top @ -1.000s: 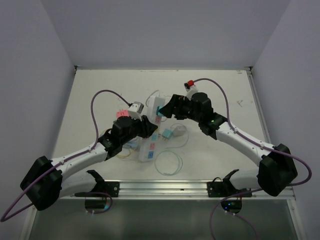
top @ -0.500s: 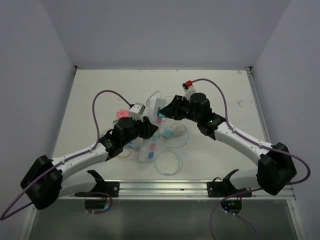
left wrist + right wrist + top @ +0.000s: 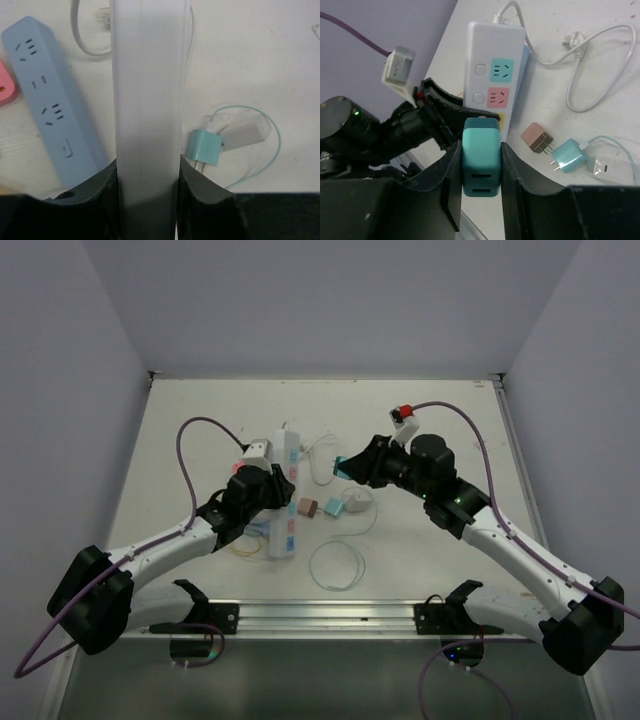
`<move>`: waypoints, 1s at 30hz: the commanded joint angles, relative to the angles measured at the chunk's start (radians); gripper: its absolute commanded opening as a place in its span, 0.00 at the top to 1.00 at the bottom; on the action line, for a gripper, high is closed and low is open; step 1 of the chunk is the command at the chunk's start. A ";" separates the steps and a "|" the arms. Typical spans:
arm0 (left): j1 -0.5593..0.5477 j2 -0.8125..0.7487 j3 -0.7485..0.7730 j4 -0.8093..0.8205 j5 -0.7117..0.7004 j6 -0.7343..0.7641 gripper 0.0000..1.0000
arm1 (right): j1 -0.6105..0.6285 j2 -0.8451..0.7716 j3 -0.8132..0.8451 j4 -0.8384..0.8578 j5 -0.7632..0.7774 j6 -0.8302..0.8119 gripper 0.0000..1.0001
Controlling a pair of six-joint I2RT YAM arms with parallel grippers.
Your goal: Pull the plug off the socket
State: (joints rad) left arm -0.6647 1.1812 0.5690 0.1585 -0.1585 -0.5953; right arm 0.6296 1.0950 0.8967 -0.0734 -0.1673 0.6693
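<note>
A white power strip (image 3: 290, 455) with coloured sockets is held up above the table. My left gripper (image 3: 277, 492) is shut on its middle part, and in the left wrist view the strip (image 3: 147, 75) fills the gap between both black fingers (image 3: 102, 187). My right gripper (image 3: 345, 468) is shut on a teal plug (image 3: 481, 155), holding it in the air clear of the strip, to its right. In the right wrist view the strip (image 3: 495, 85) shows teal and pink sockets beyond the plug.
A brown plug (image 3: 307, 507), a second teal plug (image 3: 330, 508) and a white adapter (image 3: 357, 500) lie between the arms. A thin cable coil (image 3: 335, 562) lies nearer the front. A blue strip (image 3: 50, 100) lies beside the white one. The white strip's cord (image 3: 580, 65) loops behind.
My right gripper has drawn back to the right with the teal plug, which has come off the strip. The left gripper and the strip have swung left.
</note>
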 commanded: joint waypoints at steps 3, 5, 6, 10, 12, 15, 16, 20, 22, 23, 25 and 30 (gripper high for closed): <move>0.030 -0.029 0.023 -0.008 -0.072 -0.046 1.00 | 0.001 -0.069 0.001 -0.085 0.009 -0.039 1.00; 0.030 -0.040 0.025 0.009 -0.046 -0.040 1.00 | 0.001 -0.073 -0.007 -0.101 0.011 -0.053 1.00; 0.030 -0.049 0.026 0.027 -0.036 -0.037 1.00 | 0.001 -0.070 -0.010 -0.106 0.012 -0.057 1.00; 0.033 -0.040 0.049 0.075 0.002 -0.032 1.00 | 0.001 -0.032 -0.059 -0.073 -0.012 -0.065 1.00; 0.040 -0.005 0.081 0.088 0.022 -0.034 1.00 | 0.001 0.005 -0.083 -0.056 -0.041 -0.063 1.00; 0.071 0.066 0.135 0.090 0.040 -0.029 1.00 | 0.001 0.063 -0.116 -0.020 -0.067 -0.063 1.00; 0.097 0.084 0.147 0.092 0.049 -0.029 1.00 | -0.001 0.077 -0.122 -0.008 -0.075 -0.069 1.00; 0.155 0.167 0.206 0.115 0.099 -0.015 1.00 | 0.002 0.146 -0.156 0.029 -0.093 -0.070 1.00; 0.175 0.224 0.250 0.113 0.109 -0.002 1.00 | 0.002 0.184 -0.174 0.058 -0.103 -0.068 1.00; 0.181 0.262 0.279 0.107 0.117 0.002 1.00 | 0.002 0.196 -0.179 0.064 -0.106 -0.066 1.00; 0.195 0.294 0.302 0.105 0.125 0.014 1.00 | 0.002 0.233 -0.191 0.096 -0.118 -0.062 0.98; 0.220 0.388 0.362 0.058 0.094 0.026 1.00 | 0.004 0.278 -0.206 0.126 -0.127 -0.063 0.90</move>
State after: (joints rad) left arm -0.4656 1.5475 0.8597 0.1558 -0.0555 -0.5945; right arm 0.6300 1.3659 0.6975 -0.0288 -0.2600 0.6163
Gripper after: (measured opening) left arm 0.392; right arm 0.325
